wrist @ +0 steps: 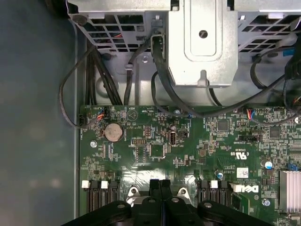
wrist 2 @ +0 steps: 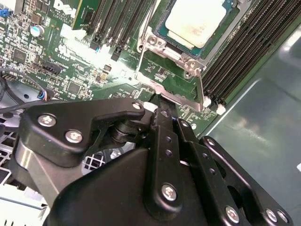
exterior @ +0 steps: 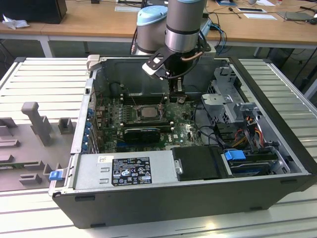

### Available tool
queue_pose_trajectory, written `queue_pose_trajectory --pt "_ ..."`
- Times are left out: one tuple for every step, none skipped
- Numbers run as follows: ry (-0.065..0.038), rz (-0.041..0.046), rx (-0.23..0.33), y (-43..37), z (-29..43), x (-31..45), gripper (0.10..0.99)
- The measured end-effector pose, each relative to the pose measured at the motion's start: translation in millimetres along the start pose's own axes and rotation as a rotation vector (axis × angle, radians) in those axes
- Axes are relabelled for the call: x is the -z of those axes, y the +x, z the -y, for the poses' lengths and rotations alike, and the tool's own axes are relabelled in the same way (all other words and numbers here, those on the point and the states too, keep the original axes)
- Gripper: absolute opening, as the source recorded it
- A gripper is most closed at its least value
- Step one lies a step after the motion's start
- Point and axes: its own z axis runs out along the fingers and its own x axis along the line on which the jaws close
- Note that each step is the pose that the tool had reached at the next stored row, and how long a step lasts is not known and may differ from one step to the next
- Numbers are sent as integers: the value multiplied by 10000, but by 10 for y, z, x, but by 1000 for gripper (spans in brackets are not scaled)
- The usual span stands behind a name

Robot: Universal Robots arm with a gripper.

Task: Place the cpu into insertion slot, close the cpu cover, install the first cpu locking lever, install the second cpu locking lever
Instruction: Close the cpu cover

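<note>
An open computer case (exterior: 163, 203) lies on its side on a slatted metal worktop (exterior: 39, 74), and the single arm (exterior: 185, 25) reaches down into it from the far side. A green motherboard (exterior: 183, 131) covers the case floor. In the first wrist view a silver drive cage (wrist: 202, 42) with black cables sits beyond the board's edge. The insertion slot (exterior: 143, 113) is near the middle of the board, flanked by long black memory slots (wrist 2: 244, 52). The cpu (wrist 2: 196, 21) is already seated in it, pale metal top facing up. A metal plate around the chip, which I take for the cpu cover (wrist 2: 174, 51), appears to lie down over it, though I cannot tell whether it is fully clamped. A thin locking lever (wrist 2: 201, 87) runs along one side of the socket, its long axis leading from the socket corner toward the hand and its hooked free end close to the fingertips. Whether it is latched is unclear. The hand (wrist 2: 157, 106) hangs low over the board just beside the socket's edge. Its fingers are drawn together with no gap showing and nothing visible between them. In the exterior view the socket and cpu lie to the hand's (exterior: 177, 96) left and a little nearer the camera, so the hand is off the chip and at the lever side.
</note>
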Motion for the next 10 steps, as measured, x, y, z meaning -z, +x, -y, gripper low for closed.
queue_pose_trajectory --pt "0 1 -1 0 19 1 106" --pt "0 0 0 0 39 1 106" --pt "0 1 -1 0 63 2 106" --pt "0 1 1 -1 104 3 106" --pt "0 1 0 -1 128 4 106" --pt "0 1 -1 -1 148 4 106" --pt "0 0 0 -1 175 5 106" --pt "-1 1 2 -1 203 5 106" --pt "-2 0 2 -1 237 6 106" --pt "-2 0 1 -1 261 7 106"
